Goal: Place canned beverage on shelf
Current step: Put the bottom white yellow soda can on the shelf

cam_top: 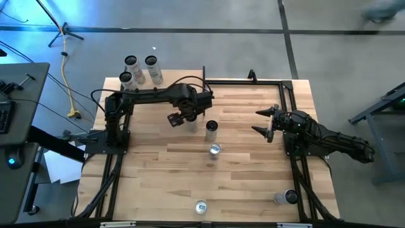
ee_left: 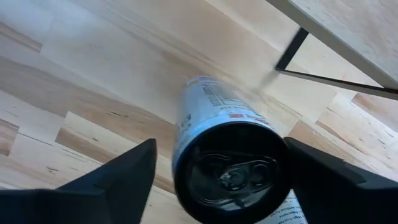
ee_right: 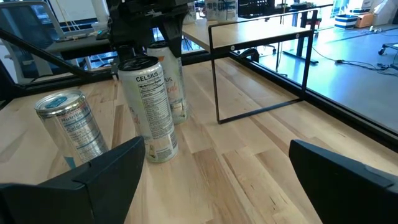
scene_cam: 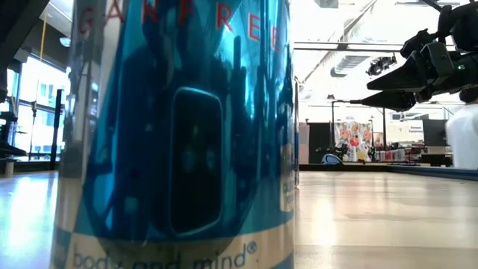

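- My left gripper (cam_top: 184, 120) straddles an upright can (ee_left: 227, 158) just beside the shelf (cam_top: 250, 101), fingers spread, not pinching.
- More cans (cam_top: 213, 140) stand near it on the plank table (cam_top: 164, 183).
- My right gripper (cam_top: 264, 122) waits over the right side of the table, fingers spread.

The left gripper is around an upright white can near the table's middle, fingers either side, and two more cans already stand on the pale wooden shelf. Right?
Not quite: three black-topped cans stand on the pale wooden shelf, as the high view shows. The rest holds: the left gripper straddles the upright white can, fingers either side.
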You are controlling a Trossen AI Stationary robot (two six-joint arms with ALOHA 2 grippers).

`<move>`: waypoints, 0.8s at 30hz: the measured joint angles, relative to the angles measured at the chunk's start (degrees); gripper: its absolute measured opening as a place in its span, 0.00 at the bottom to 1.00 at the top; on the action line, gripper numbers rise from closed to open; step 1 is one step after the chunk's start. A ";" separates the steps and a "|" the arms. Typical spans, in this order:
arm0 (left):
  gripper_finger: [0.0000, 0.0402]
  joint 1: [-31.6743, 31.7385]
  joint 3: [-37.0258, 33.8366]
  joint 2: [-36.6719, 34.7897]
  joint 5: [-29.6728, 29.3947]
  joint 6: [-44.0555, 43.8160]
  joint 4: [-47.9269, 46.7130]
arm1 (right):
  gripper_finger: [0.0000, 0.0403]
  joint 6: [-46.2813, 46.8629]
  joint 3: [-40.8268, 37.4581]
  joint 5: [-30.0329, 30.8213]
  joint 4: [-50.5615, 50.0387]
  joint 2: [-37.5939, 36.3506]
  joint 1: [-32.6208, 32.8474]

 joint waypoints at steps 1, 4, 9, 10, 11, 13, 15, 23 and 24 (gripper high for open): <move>0.73 -0.09 0.00 0.00 0.00 0.00 0.00 | 0.96 -0.02 0.02 0.00 -0.01 0.00 0.02; 0.63 -0.51 0.00 -0.02 -0.08 0.00 -0.09 | 0.96 0.00 0.02 0.00 -0.02 0.00 0.00; 0.50 -1.33 0.06 -0.13 -0.31 3.39 0.13 | 0.96 0.00 0.02 0.00 -0.02 0.00 0.02; 0.49 -1.46 0.07 -0.13 -0.28 4.71 0.13 | 0.96 -0.02 0.02 0.00 -0.02 0.00 0.00; 0.49 -1.56 0.07 -0.13 -0.30 6.31 0.13 | 0.96 0.00 0.02 0.00 -0.02 0.00 0.02; 0.49 -1.63 0.07 -0.13 -0.27 9.92 0.11 | 0.96 -0.01 0.02 0.00 -0.01 0.00 0.01; 0.51 -1.63 0.07 -0.13 -0.25 14.18 0.21 | 0.96 -0.02 0.02 0.00 -0.02 0.00 0.02; 0.54 -1.64 0.07 -0.13 -0.07 29.01 1.69 | 0.96 0.00 0.02 0.00 -0.02 0.00 0.00; 0.54 -1.64 0.07 -0.13 -0.07 30.74 1.98 | 0.96 -0.01 0.02 0.00 -0.01 0.00 0.01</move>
